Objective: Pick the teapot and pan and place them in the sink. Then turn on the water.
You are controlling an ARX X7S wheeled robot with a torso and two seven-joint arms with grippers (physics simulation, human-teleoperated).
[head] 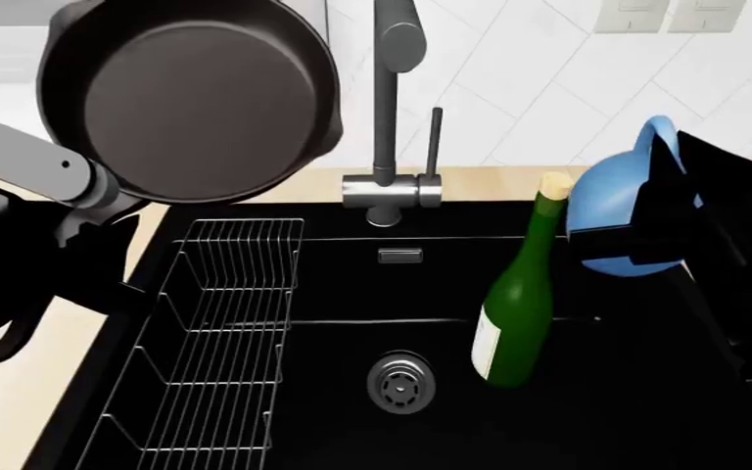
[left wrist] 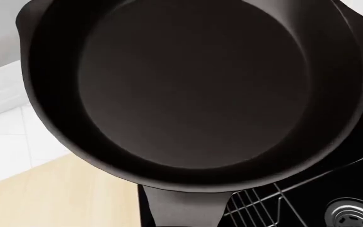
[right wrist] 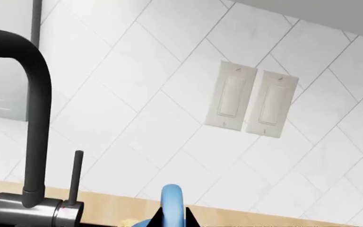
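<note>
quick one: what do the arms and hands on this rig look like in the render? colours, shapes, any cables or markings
In the head view, the left arm is a light grey rounded link joined to glossy black, bulky segments lower down. The right hand is matte black and angular, with flat blocky plates; a grey rounded part shows at the frame edge behind it. No cables or markings are visible. The left hand is hidden from view.

The pan (head: 191, 98) hides the left end effector; the faucet (head: 391, 117) top is cropped.
</note>
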